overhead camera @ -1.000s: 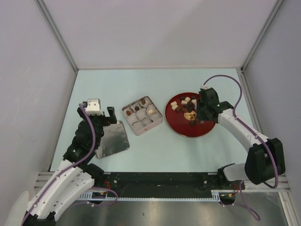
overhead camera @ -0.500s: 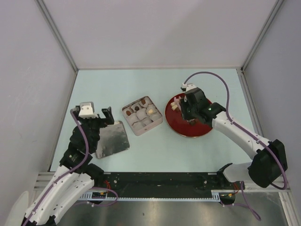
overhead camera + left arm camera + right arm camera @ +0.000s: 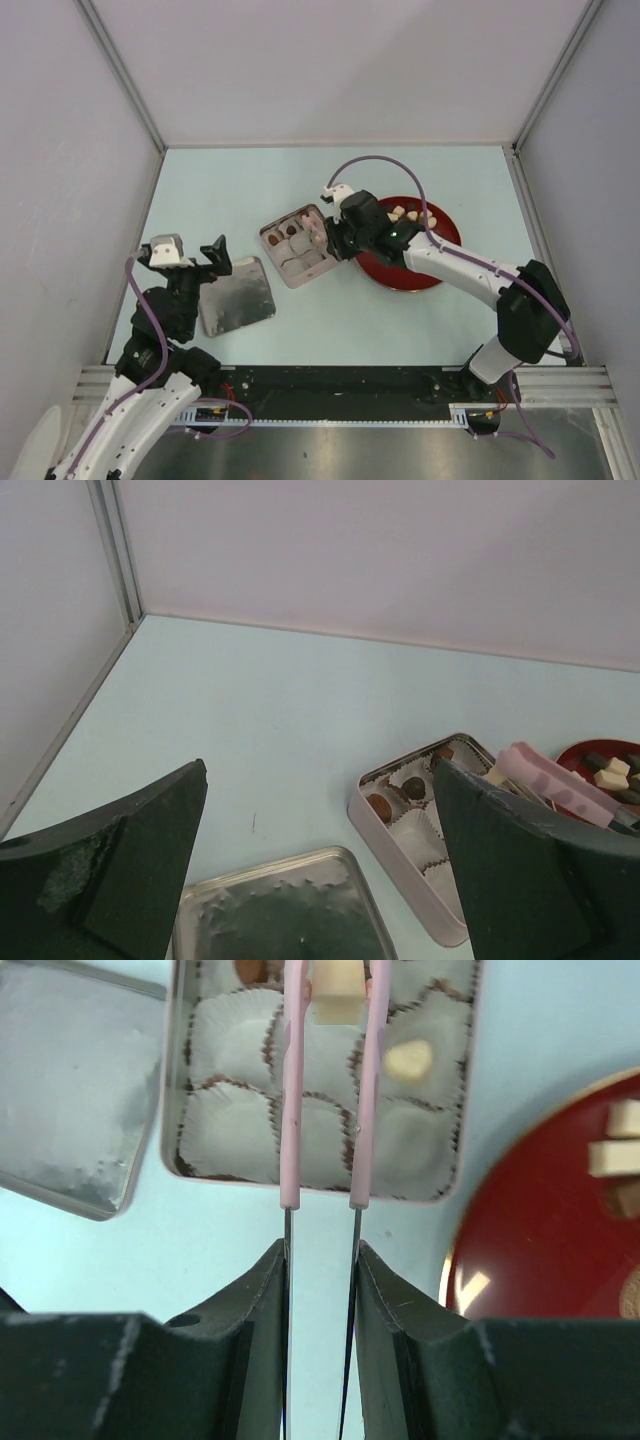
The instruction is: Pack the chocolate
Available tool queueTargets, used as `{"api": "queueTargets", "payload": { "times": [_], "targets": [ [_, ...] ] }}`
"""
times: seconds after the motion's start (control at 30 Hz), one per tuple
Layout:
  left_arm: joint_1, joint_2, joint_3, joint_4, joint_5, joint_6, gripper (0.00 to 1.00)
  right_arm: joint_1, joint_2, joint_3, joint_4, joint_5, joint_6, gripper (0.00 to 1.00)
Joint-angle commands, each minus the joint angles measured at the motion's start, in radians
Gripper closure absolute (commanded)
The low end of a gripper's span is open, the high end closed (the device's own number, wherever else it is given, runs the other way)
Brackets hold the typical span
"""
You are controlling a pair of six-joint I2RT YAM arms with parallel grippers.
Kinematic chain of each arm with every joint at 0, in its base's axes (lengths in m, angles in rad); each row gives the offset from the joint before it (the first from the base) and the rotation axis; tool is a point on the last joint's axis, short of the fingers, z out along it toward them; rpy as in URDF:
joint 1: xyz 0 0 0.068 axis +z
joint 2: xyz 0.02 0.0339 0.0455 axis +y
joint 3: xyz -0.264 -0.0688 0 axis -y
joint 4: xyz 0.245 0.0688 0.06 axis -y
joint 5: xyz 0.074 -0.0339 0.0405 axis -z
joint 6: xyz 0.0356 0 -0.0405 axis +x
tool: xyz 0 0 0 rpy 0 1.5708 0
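My right gripper [image 3: 320, 1260] is shut on pink tongs [image 3: 291, 1110], whose tips pinch a cream-white chocolate chunk [image 3: 337, 990] over the square tin [image 3: 470, 1110]. From above, the right gripper [image 3: 342, 232] hangs at the tin's [image 3: 283, 275] right side. The tin holds white paper cups; a white chunk [image 3: 408, 1057] and brown chunks [image 3: 380, 807] lie in some. More chocolate [image 3: 408, 212] lies on the red plate [image 3: 405, 275]. My left gripper [image 3: 320, 810] is open and holds nothing, above the tin's lid [image 3: 280, 910].
The silver lid [image 3: 238, 296] lies flat left of the tin. Grey walls enclose the pale blue table on three sides. The right arm stretches across the red plate [image 3: 540, 1250], hiding much of it from above.
The right arm swung left from the red plate to over the tin, carrying the tongs. The left arm drew back a little toward the lower left.
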Motion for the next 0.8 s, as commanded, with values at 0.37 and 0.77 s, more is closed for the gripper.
{"api": "queueTargets", "payload": {
  "times": [0.37,0.77],
  "targets": [
    [0.006,0.010,-0.041,0.065,-0.003,0.037,0.00,0.059,0.146,0.066,0.115,-0.037,-0.018,0.99],
    [0.009,0.024,-0.047,0.074,0.007,0.044,0.00,0.080,0.180,0.066,0.043,0.046,-0.013,0.89]
  ]
}}
